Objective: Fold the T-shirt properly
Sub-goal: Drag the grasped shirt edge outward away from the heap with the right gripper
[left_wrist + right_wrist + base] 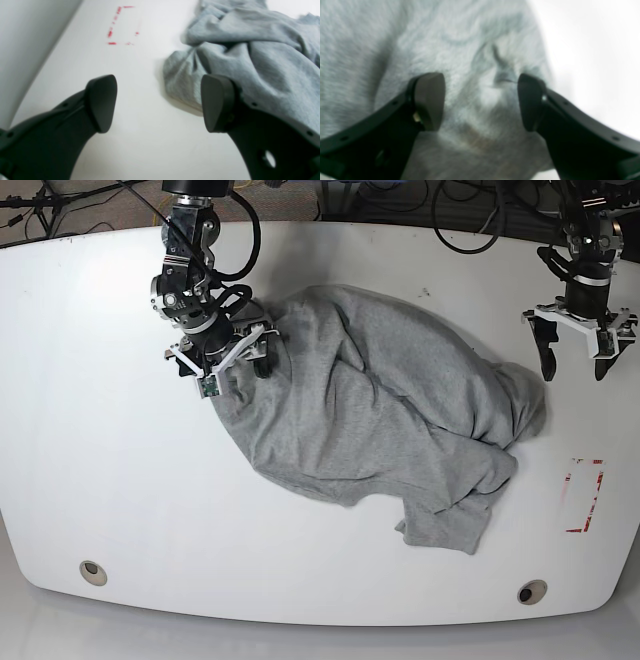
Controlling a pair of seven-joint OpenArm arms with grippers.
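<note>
Heather-grey T-shirt heaped mid-worktop, crumpled, unfolded; right gripper spread over its far-left edge, likely seeking a hem to spread it flat; left gripper spread near the far-right corner, beside the cloth, holding nothing.

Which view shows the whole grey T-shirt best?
The base view: the crumpled light heather-grey cotton T-shirt lies entirely in frame on the white table. The left wrist view shows a large part of it, cut off at the right; the right wrist view shows blurred fabric close up.

T-shirt crumpled on table; left end effector spread; right end effector over shirt edge
</note>
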